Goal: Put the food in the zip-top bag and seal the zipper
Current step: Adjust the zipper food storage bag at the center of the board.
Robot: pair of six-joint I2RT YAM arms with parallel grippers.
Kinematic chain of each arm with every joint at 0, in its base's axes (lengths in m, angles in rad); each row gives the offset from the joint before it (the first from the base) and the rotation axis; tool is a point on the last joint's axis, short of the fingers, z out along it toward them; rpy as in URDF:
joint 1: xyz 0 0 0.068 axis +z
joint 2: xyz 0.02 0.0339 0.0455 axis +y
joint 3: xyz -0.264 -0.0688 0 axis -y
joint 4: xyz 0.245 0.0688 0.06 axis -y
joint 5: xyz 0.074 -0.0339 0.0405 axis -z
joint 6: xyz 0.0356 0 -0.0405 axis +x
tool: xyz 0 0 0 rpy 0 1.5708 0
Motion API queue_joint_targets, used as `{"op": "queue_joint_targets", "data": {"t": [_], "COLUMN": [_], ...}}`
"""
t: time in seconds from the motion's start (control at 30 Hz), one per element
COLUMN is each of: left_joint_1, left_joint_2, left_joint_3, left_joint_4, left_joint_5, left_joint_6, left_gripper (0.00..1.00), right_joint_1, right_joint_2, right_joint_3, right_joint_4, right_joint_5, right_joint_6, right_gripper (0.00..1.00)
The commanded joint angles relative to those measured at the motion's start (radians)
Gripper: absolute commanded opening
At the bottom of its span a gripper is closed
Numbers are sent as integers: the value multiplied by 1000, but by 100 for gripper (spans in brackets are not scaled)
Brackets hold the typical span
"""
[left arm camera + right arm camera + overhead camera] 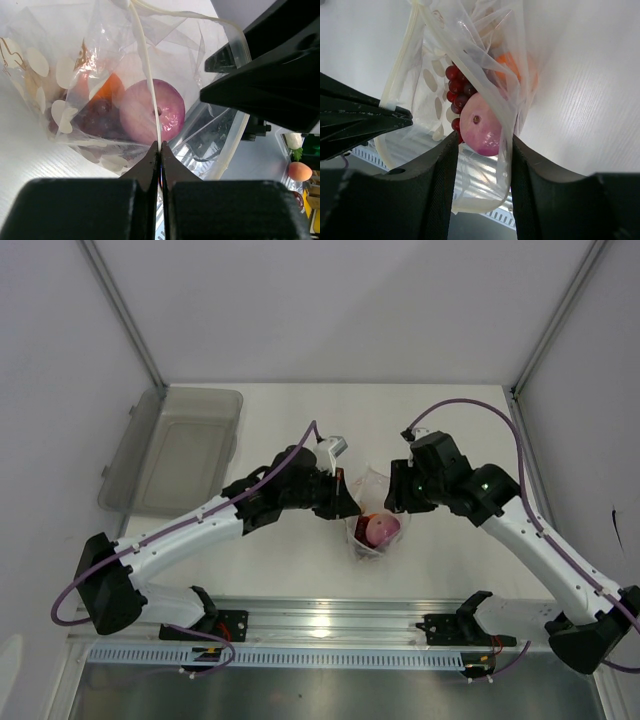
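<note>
Zipper point(146, 75) in left tool point(160, 147), onion point(172, 112) beyond

Onion point(152, 112), berries point(456, 85) in bag point(55, 65), between left claw point(160, 150) and right claw point(484, 142)

A white counter point(450, 420) sits inside a booth of plain white walls point(330, 310). Aluminium posts point(125, 315) slant up from both back corners. A grey translucent tub point(175, 450) lies at the counter's back left corner. Along the near edge runs a shiny metal rail point(330, 618) catching a bright glare, with a pale perforated strip point(300, 657) just below it.
</note>
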Motion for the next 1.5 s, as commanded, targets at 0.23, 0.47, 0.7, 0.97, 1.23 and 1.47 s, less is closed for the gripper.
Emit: {"op": "queue_joint_targets", "data": {"t": [0.23, 0.47, 0.7, 0.97, 1.23, 1.47], "left_joint_1": [16, 20, 22, 13, 36, 74], "left_joint_2": [-31, -23, 29, 129, 87, 57], "left_joint_3": [38, 56, 150, 124, 35, -45], "left_joint_4": [50, 51, 83, 257, 137, 90], "left_joint_5": [47, 100, 227, 361, 211, 185], "left_joint_6": [32, 50, 18, -119, -28, 18], "left_gripper": [1, 1, 0, 1, 1, 1], "right_joint_1": [-48, -57, -57, -57, -7, 53], "right_joint_2": [-55, -49, -106, -139, -107, -14], "right_joint_3": [25, -13, 19, 74, -41, -107], "right_joint_4": [-56, -33, -94, -195, -70, 98], "right_joint_5": [42, 41, 58, 90, -40, -88], "right_joint_6": [-32, -38, -25, -22, 14, 44], "right_gripper": [30, 0, 0, 0, 0, 0]}}
